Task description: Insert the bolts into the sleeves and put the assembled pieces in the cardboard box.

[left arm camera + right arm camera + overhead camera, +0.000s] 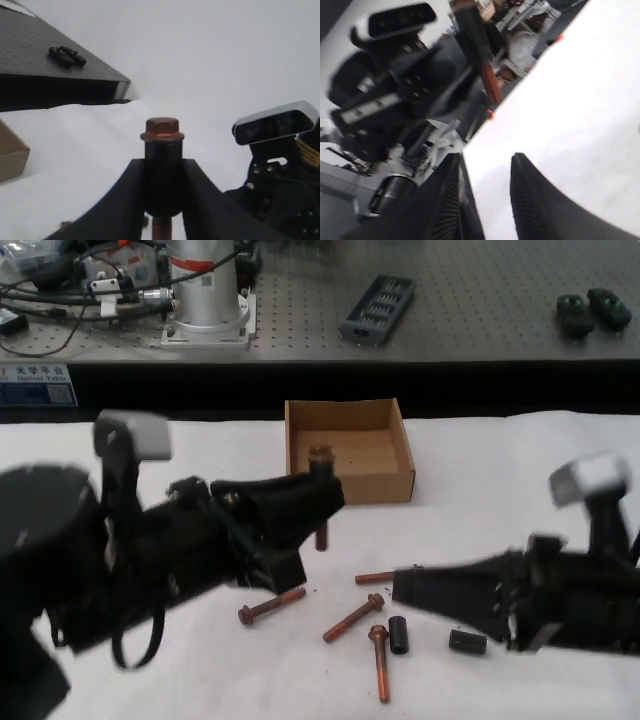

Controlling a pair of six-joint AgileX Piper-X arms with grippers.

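The left of the high view is mostly the left arm, a big dark smear that runs off the frame edge. Its left gripper (320, 502) sits centre-left, just in front of the cardboard box (365, 487). The jaws are closed on a sleeve (163, 175) with a bolt (320, 454) standing upright through it. From above, the sleeve is mostly buried between the fingers (only its top end, the bolt head above it and some copper shank below poke out). The left wrist view shows it fine though: black sleeve pinched on both sides, hex head sitting on its rim, shank cut off at the frame edge.

The box is upper centre, open on top.

Lower centre has four loose bolts (272, 607) lying flat and scattered, and one has its end tucked against the right arm's tip. Two spare sleeves (399, 634) lie lower centre-right, near each other but apart.

Over at the right, the right gripper (486, 162) is too smeared from above to read. Its own wrist view shows the fingers parted with nothing between them, just sheet.

It all sits on a white sheet (500, 470). Behind it, across the top of the frame, is a grey perforated bench (480, 280). On that are cables (60, 280) and a metal column (205, 290) upper left, a ribbed black part (377, 308) in the middle, and two dark knobs (593, 310) upper right.
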